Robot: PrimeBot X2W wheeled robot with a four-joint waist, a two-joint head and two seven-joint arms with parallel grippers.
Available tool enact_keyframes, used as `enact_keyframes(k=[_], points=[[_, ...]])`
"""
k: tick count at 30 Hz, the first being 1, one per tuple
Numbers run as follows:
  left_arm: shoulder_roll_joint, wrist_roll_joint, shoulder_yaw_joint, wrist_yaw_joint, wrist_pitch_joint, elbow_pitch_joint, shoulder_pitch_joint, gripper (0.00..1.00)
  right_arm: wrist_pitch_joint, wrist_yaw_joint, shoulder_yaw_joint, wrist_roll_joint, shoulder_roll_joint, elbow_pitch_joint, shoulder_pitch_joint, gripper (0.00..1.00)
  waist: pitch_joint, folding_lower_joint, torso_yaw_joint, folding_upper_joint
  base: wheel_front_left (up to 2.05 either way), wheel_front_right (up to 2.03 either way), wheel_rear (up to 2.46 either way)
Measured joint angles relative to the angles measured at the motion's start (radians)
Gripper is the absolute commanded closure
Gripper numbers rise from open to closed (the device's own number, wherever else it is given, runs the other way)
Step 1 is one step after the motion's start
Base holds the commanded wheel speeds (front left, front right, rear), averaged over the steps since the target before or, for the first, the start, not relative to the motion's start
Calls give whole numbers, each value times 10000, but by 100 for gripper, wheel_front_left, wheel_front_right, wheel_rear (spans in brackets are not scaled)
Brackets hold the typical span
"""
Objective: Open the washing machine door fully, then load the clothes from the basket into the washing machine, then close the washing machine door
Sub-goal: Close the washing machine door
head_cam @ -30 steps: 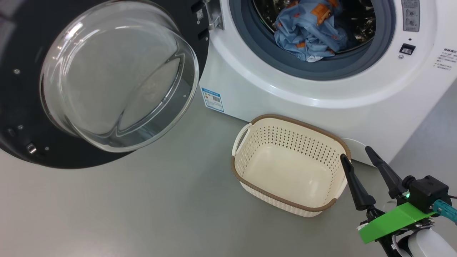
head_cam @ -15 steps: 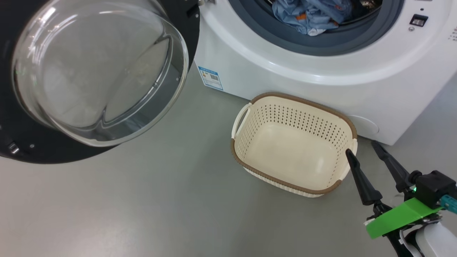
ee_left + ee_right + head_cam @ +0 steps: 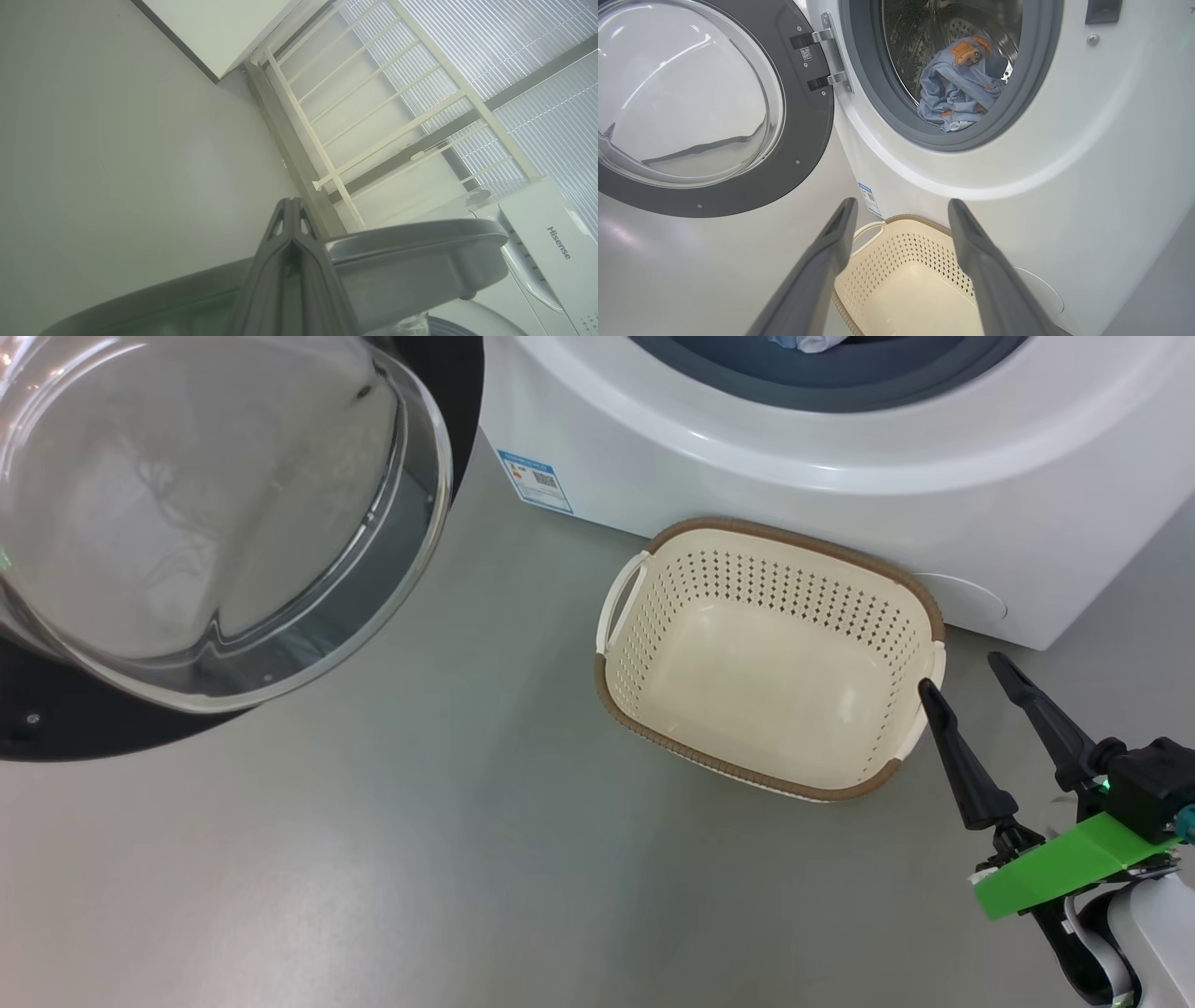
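The Hisense logo (image 3: 559, 242) reads on the washer (image 3: 840, 476); its blue label (image 3: 535, 481) is too small to read. My right gripper (image 3: 961, 674), at 4 o'clock, gapes wide and empty, just beside the basket (image 3: 794, 534). My left gripper (image 3: 292, 207) is closed on nothing. The clothes (image 3: 957, 84) lie in the drum (image 3: 901, 37), and the door (image 3: 215, 513) hangs open at 10 o'clock.

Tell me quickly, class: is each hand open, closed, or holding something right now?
Left hand: closed, nothing between its fingers.
Right hand: open, holding nothing.
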State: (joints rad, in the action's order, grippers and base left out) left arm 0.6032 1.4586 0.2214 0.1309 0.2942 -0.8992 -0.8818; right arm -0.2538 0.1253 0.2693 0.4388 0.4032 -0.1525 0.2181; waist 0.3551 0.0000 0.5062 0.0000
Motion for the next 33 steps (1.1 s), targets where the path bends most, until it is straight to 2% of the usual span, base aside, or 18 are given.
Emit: enact_keyframes(k=[16, 33], points=[[140, 12, -360, 0, 1020, -495, -209, 100, -2, 0, 59, -2, 100, 10, 21, 0, 162, 0, 51, 0, 0, 0, 0], [399, 102, -907, -44, 2901, -242, -124, 100, -2, 0, 71, -2, 81, -36, 26, 0, -176, 0, 125, 0, 0, 0, 0]])
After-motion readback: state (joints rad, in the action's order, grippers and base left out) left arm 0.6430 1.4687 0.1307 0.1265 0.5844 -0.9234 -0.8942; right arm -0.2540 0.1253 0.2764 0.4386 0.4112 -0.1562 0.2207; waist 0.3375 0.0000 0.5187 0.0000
